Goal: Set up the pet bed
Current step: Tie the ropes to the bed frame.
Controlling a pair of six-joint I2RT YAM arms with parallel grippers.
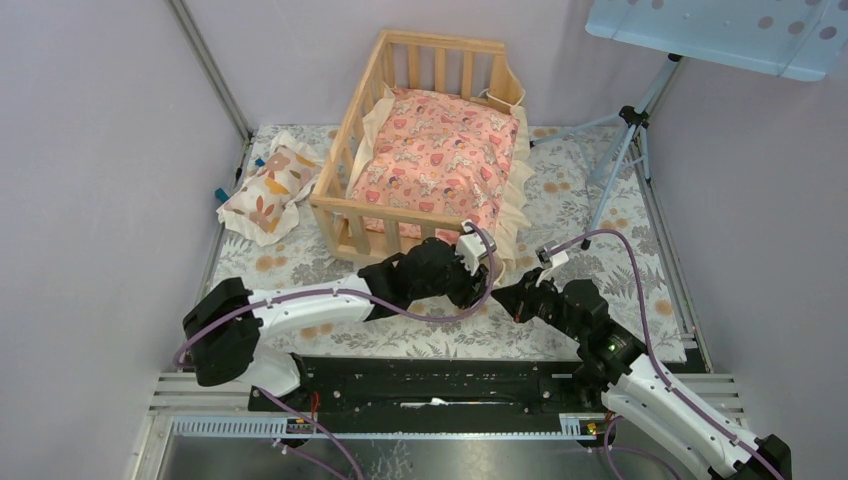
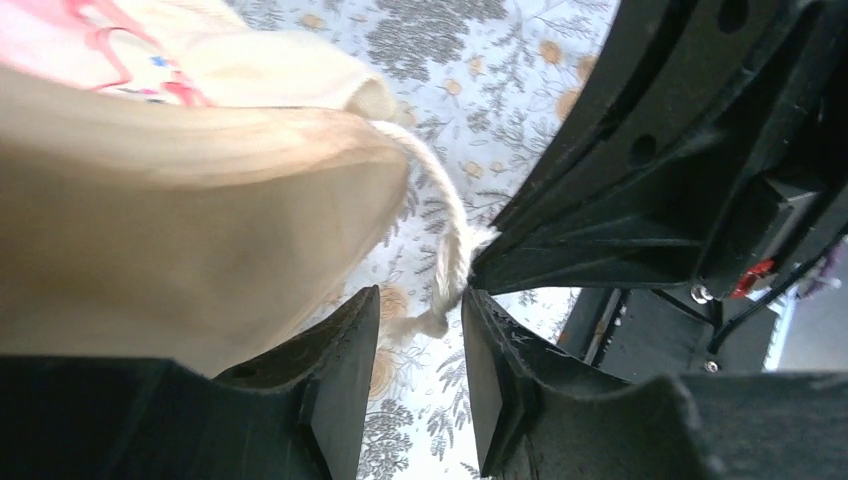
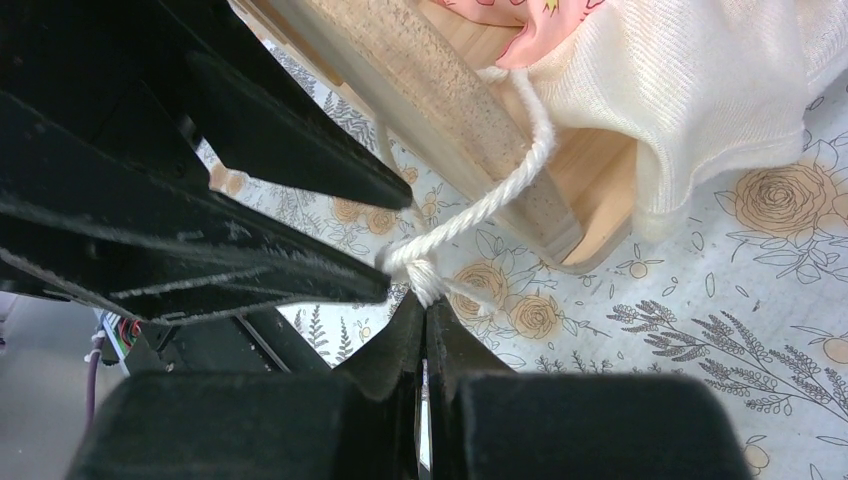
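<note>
At a corner of the pet bed (image 1: 370, 210) | right gripper (image 3: 425, 300) is pinching the white cord (image 3: 500, 188), jaws together | left gripper (image 2: 420, 335) is hovering alongside, jaws apart

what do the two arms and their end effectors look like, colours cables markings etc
The left arm and right arm both have white links between bulky black joints, and a purple cable loops along each. The left end effector and right end effector are matte black, each with two wedge-shaped fingers. A small green light shows on the right arm. No readable markings.
</note>
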